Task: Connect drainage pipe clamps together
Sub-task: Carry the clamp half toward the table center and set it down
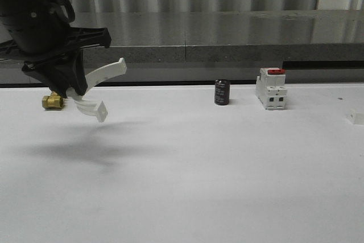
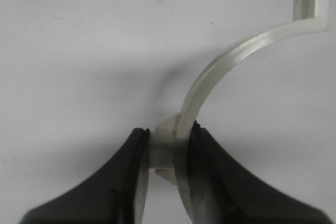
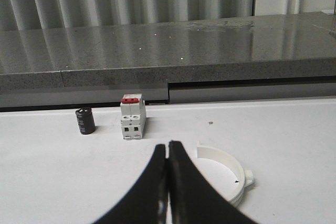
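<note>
While the left gripper point(image 1: 73, 86) hung above the table's far left corner, its jaws were clamped on one clamp half point(image 1: 98, 86), lifted clear of the table point(image 1: 187, 169) near a brass fitting point(image 1: 52, 102). The right gripper point(image 3: 168, 153) had its fingers pressed together, empty, well above the table and away from the second clamp half point(image 3: 231, 174) lying flat near the right edge. Pickup looked half done; next move likely needs the right claw to open and take that half, then align the end tabs.

White parts on a white bench point(image 1: 227, 169)

The clamp half point(image 1: 102, 74) is white, the fitting point(image 1: 52, 101) brass-yellow, the cylinder point(image 1: 222, 92) black, the breaker point(image 1: 271, 89) white with a red switch.
</note>
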